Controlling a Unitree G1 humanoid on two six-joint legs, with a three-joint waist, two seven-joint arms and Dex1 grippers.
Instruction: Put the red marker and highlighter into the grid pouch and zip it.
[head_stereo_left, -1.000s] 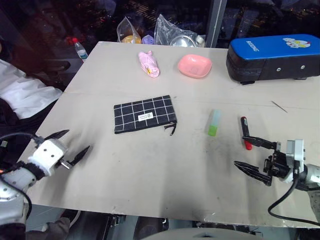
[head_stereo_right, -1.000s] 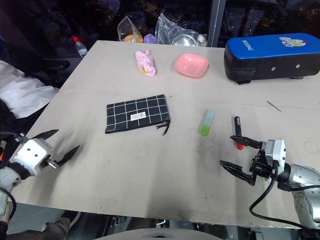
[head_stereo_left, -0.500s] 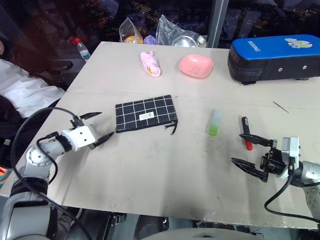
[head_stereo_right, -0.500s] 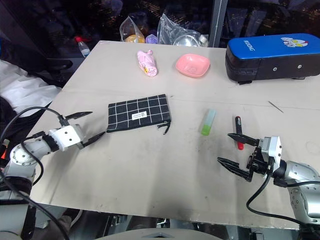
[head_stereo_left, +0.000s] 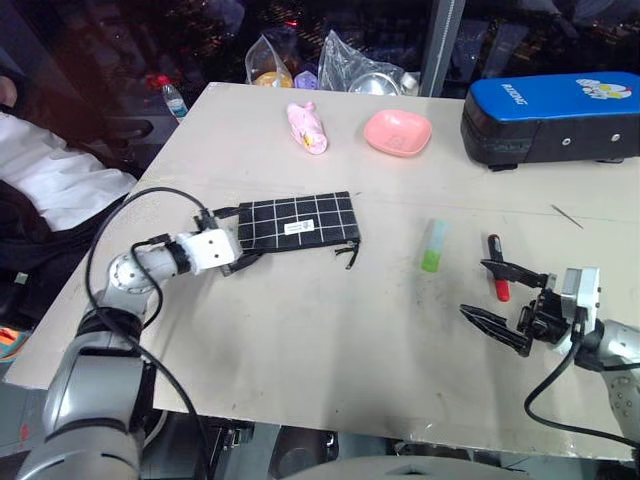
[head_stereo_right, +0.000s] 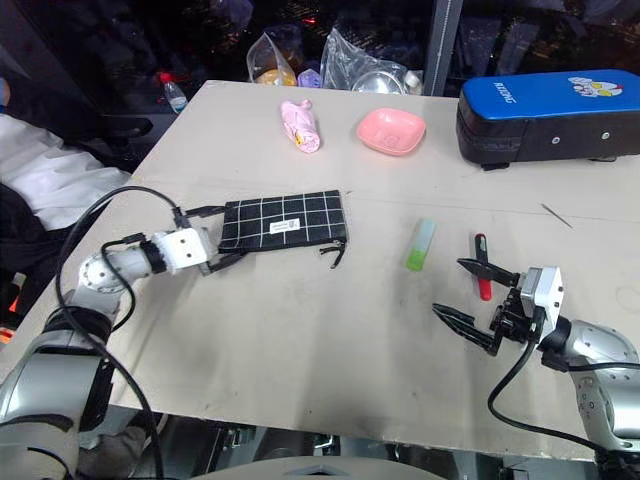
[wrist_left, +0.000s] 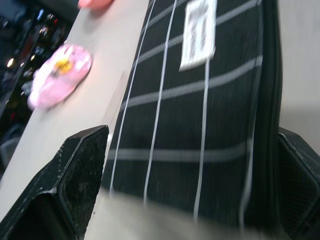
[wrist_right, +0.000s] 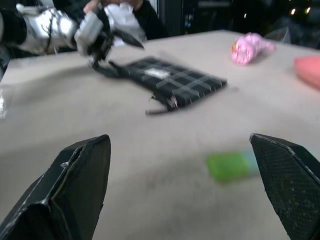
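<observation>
Dark clutter rings a pale bench (head_stereo_left: 300, 340) on which the task's things lie spread out. One grid pouch (head_stereo_left: 298, 221) lies flat near the middle, its zipper pull (head_stereo_left: 349, 256) trailing off the right corner. One highlighter (head_stereo_left: 431, 246) lies to its right, well apart, and one red marker (head_stereo_left: 495, 279) lies just beyond that.

Left gripper (head_stereo_left: 232, 240) sits at the pouch's left short end with its jaws spread wide, one finger on each side of that end; the left wrist view shows the gridded fabric between the two fingers, not yet pinched. Right gripper (head_stereo_left: 505, 297) hovers near the red marker, jaws likewise released and holding nothing.

Being thin fabric, the pouch will likely be light and limp, apt to slide or bunch on the smooth bench, so a pinch on the end seam should steady it while the other hand works the zipper. Both pens look light, stiff and round, liable to roll; a grip across the middle of each barrel seems safest.

At the far edge stand one pink bowl (head_stereo_left: 397, 132), one pink wrapped item (head_stereo_left: 308, 127), one blue-and-black case (head_stereo_left: 550, 118) and a couple of plastic bags (head_stereo_left: 350, 72).
</observation>
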